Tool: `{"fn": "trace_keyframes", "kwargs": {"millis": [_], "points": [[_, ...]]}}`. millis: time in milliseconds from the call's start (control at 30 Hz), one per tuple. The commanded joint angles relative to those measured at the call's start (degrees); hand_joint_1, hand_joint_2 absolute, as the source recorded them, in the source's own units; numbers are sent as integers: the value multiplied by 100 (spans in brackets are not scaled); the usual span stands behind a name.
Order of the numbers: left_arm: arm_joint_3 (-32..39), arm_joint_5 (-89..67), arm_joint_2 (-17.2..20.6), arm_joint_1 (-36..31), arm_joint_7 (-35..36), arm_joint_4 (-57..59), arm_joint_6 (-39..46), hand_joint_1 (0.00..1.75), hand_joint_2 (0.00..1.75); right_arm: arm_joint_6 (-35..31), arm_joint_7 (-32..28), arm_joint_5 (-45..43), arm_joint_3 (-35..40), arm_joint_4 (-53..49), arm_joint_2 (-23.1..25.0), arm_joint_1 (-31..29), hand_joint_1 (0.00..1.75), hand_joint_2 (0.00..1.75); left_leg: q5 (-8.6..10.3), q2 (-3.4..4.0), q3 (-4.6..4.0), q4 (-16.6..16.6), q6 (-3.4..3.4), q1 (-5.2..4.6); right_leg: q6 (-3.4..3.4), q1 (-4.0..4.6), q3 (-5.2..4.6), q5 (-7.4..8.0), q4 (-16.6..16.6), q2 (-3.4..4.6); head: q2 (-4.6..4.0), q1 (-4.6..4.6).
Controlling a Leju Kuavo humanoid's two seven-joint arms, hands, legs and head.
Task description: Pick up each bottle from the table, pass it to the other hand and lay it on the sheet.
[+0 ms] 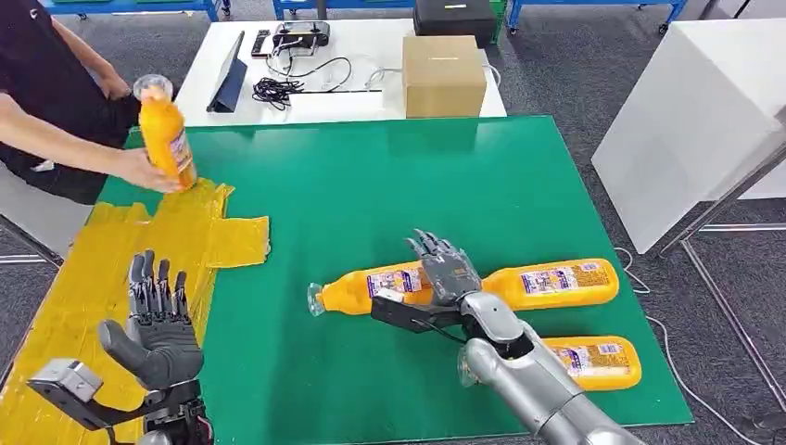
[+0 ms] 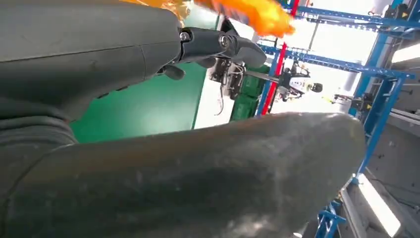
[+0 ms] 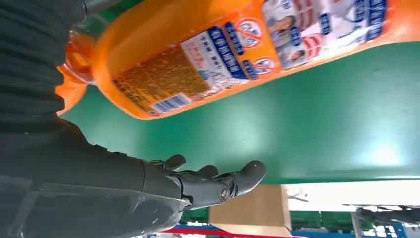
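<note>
Right hand over the green mat at about 5 o'clock, fingers extended and apart, holding nothing — it sits above the two orange bottles lying end to end, left bottle and right bottle. Third bottle lies at 4 o'clock beside the forearm. Left hand open, palm up, above the yellow sheet at 8 o'clock. A person's hand holds a fourth bottle upright at 10 o'clock.

Orange bottles, blue-white labels; green table; yellow sheet.
</note>
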Motion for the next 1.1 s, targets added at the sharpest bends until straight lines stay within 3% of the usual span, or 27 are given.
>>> {"fn": "trace_keyframes", "kwargs": {"millis": [33,400,600,667,700,1100], "points": [[25,166,43,-60,-48,220,-7,0,0,12,-106,-118,397,796,-4,-406,0,175,-1,10,10,-5,-3,0,3,0,9,2,-8,6,0,0],[-111,298,94,-264,133,153,129,0,0,641,274,-162,993,1890,269,-893,0,175,1,6,4,-2,-3,-1,1,-1,2,2,-2,4,0,0],[-196,394,141,-356,167,240,97,0,0,742,195,-247,1044,2647,393,-1026,5,175,2,10,14,-8,-4,6,4,3,14,6,-14,6,0,-2],[-267,440,170,-427,171,311,76,0,0,814,108,-297,1009,3025,439,-1072,138,175,4,1,16,-8,-4,5,3,2,17,4,-13,-3,0,2],[-272,439,168,-437,171,320,79,0,0,813,87,-302,1005,3054,427,-1064,173,175,6,-3,22,-12,-4,4,3,1,24,5,-16,-8,0,0],[-310,515,213,-373,174,282,46,0,0,653,-36,-435,810,3188,483,-890,175,175,5,-12,76,-13,-3,3,-2,1,16,2,-19,-15,0,0]]}}
